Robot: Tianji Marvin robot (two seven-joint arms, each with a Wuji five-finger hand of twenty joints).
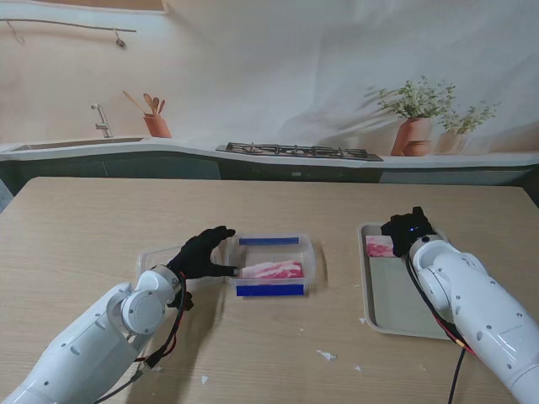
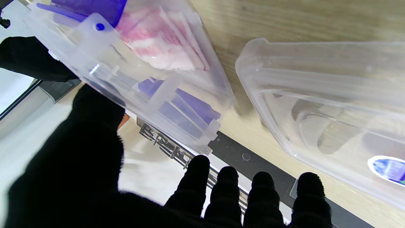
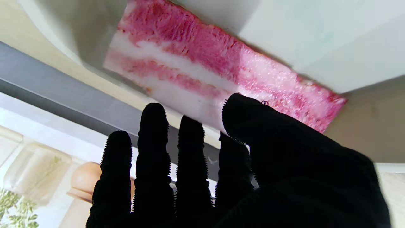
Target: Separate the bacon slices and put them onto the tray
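Note:
A clear plastic container (image 1: 310, 263) with blue clips holds stacked bacon slices (image 1: 271, 270), pink and white through its wall (image 2: 158, 41). My left hand (image 1: 205, 252) in a black glove is open at the container's left end, thumb (image 2: 95, 107) against the wall and fingers spread. One bacon slice (image 1: 379, 246) lies flat in the far left corner of the grey tray (image 1: 396, 303). My right hand (image 1: 408, 231) hovers half open by that slice (image 3: 205, 69); the thumb tip (image 3: 246, 117) overlaps its edge, and the other fingers are straight and off it.
The container's clear lid (image 1: 152, 257) lies on the table behind my left hand, beside the container (image 2: 316, 104). Small white scraps (image 1: 327, 355) dot the wooden table nearer to me. A counter with a stove (image 1: 299, 151) runs along the far edge.

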